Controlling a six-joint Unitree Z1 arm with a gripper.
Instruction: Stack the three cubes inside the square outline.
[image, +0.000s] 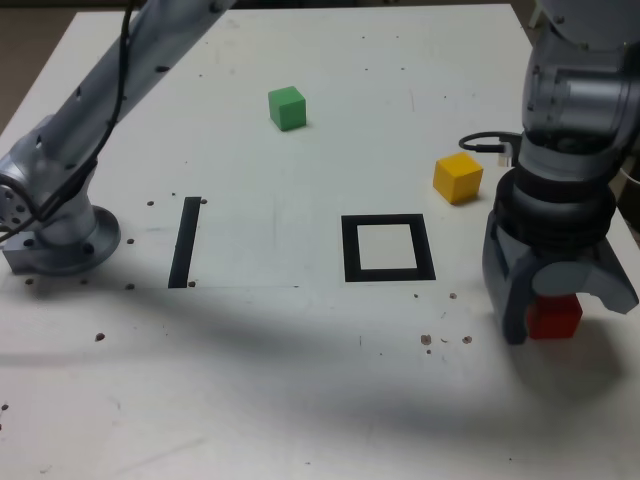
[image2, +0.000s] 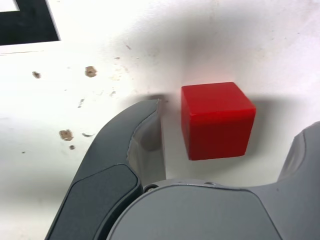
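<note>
Right, I have the gripper down over the red cube, and that is the relation my next move hangs on: the cube sits between the jaws, not yet pinched. In the wrist view I see a clear strip of bench between one jaw's inner face and the red cube, so the jaws are spread wider than the block; the other jaw is mostly out of frame and I cannot tell whether it touches. The cube looks square to the jaws, so I judge a straight close should catch it on flat faces.

From the red cube, the square outline lies toward the exterior view's left and a little farther back, with bare bench between them. The yellow cube sits behind the red cube, near the outline's far corner; the green cube is well beyond the outline. The red cube is near the bench's edge on the exterior view's right, so I would lift before swinging across.
</note>
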